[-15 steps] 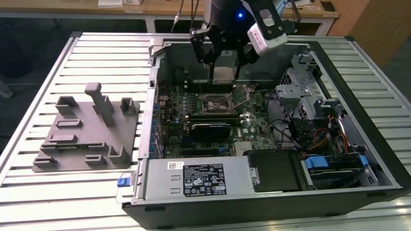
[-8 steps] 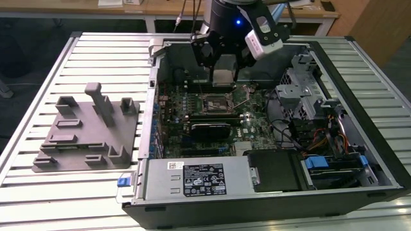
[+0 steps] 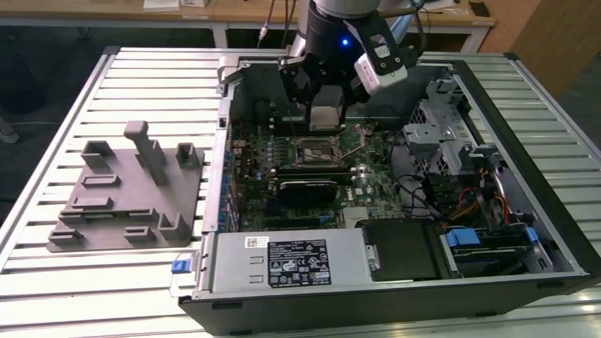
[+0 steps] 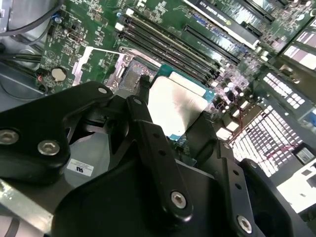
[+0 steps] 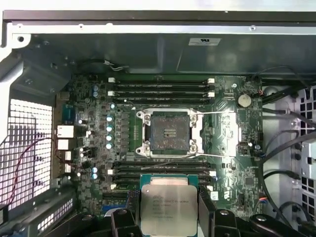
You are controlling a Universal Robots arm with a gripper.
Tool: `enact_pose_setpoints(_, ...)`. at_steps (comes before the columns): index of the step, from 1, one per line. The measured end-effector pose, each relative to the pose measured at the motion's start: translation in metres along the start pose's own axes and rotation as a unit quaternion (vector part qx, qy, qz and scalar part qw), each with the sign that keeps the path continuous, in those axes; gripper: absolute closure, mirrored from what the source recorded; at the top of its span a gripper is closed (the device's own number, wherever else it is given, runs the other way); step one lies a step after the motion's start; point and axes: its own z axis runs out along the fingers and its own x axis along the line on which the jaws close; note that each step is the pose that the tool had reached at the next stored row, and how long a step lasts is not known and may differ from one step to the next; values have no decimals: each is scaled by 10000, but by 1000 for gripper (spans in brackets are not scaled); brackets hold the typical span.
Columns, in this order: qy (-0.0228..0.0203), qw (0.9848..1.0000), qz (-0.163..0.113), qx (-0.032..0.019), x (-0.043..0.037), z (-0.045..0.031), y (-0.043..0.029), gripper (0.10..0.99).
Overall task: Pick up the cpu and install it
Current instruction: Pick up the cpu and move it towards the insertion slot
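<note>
**Hovering cpu (image 5: pixel 169 208) just short of open socket (image 5: pixel 169 132)**

The cpu is clamped by two opposite edges in the gripper (image 3: pixel 324 116) and held flat, clear above the motherboard (image 3: pixel 371 179). In the exterior view the socket is seen just to its near side, untouched.

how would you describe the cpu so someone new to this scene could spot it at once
Start at the open computer case on the slatted table and find the arm's gripper above the green motherboard. The cpu is the flat square chip it grips. Its silvery metal top sets it apart from the dark, empty socket nearby.
</note>
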Motion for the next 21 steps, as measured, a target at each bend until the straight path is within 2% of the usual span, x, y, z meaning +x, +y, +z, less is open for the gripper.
enact_pose_setpoints(11,0,10000,0,0,-1,206,102,541)
enact_pose_setpoints(21,0,10000,0,0,-1,399,289,541)
